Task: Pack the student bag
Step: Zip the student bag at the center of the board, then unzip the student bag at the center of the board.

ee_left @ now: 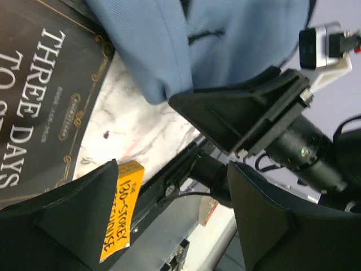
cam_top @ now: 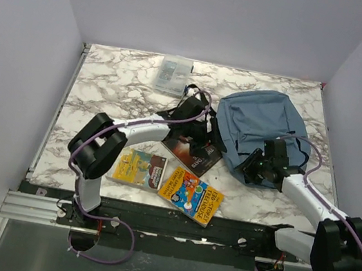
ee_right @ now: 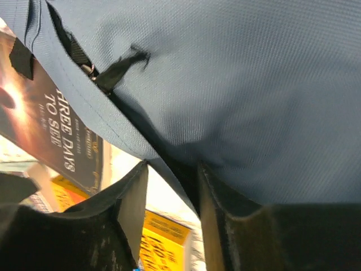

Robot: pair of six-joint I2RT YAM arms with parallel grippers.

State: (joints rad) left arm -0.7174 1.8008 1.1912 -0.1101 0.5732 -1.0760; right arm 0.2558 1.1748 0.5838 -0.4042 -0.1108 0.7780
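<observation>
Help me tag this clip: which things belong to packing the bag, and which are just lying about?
Job: backpack; probably dark book, yellow book, Treehouse book.
Lying about: clear box at the far edge, perhaps packed later.

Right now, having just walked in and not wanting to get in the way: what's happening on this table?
Two robot arms are working on packing the student bag. The right gripper sits at the bag's near edge with fabric between its jaws; whether it grips is unclear. The left gripper is open and empty, near the dark book beside the bag. The treehouse book and a second colourful book lie unpacked near the front.
</observation>
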